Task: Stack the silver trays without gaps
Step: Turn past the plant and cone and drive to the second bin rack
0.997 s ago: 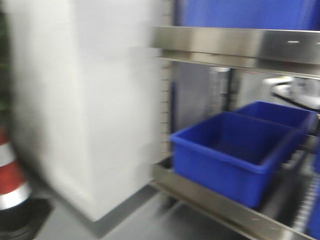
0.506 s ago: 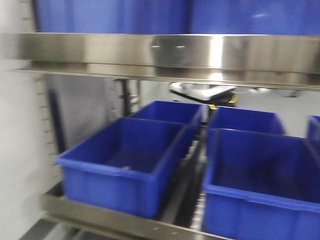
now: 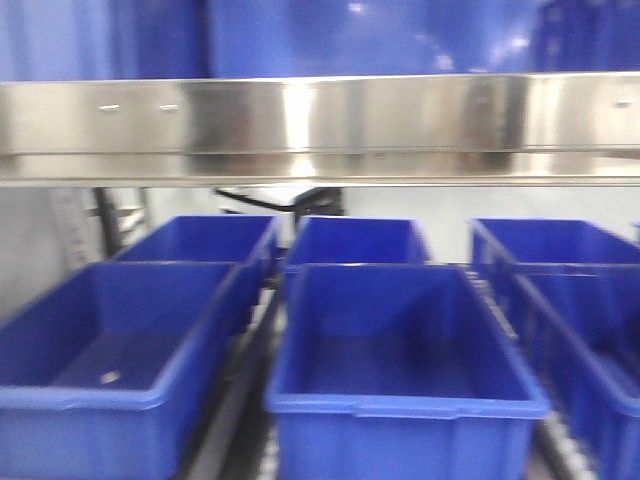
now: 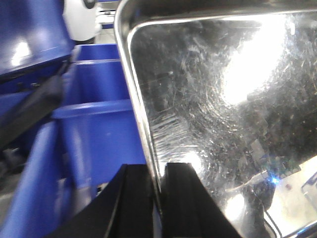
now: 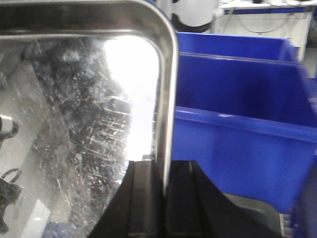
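Scratches and white glare cover the silver tray [image 4: 213, 99]; the left gripper [image 4: 158, 173] is clenched on its rim, one black finger on either side; the right gripper [image 5: 166, 166] pinches a rim the same way. Blue bins [image 3: 400, 340] stand just beside the tray; more sit in rows under the steel shelf rail [image 3: 320, 115].

Six open blue bins stand in two rows of three on the lower level of the steel table [image 3: 232, 410], seen from the front. The left front bin [image 3: 110, 340], middle front bin [image 3: 400, 340] and right front bin [image 3: 590, 340] sit nearest, the last cut by the frame edge. Close behind them are the left back bin [image 3: 200, 240], middle back bin [image 3: 355, 240] and right back bin [image 3: 545, 240]. Grey strips of table show between columns. Above, a rail [image 3: 320, 125] fronts the upper bins [image 3: 300, 35]
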### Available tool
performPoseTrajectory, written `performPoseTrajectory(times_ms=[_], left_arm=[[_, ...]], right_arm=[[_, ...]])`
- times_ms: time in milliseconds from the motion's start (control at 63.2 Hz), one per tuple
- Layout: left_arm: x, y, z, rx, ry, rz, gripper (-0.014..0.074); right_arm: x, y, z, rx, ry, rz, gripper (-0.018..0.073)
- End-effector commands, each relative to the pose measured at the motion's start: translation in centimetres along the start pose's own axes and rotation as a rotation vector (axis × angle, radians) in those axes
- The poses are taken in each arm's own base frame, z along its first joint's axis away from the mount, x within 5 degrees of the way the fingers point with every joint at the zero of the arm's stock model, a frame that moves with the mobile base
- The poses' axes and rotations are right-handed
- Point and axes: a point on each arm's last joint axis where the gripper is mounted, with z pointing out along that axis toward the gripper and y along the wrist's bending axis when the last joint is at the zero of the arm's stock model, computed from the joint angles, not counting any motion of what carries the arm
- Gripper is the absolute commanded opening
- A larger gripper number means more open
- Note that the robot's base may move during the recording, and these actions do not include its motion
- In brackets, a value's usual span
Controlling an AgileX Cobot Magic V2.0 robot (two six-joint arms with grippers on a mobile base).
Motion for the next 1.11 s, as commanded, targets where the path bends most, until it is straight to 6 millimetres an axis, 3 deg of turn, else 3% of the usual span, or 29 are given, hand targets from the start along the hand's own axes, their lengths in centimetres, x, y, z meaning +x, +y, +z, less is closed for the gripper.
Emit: performPoseTrajectory(times_ms=[0,1091], left_arm=[[-1.00,-0.67,-0.54,0.037,-0.069,0.000,0.0011],[-1.00,-0.67,-0.54,0.037,-0.069,0.000,0.0011]], right_arm=[[-1.14,0.42,-0.61,-0.013,-0.072,-0.009,-0.0081],[-1.14,0.42,-0.61,-0.013,-0.072,-0.009,-0.0081]])
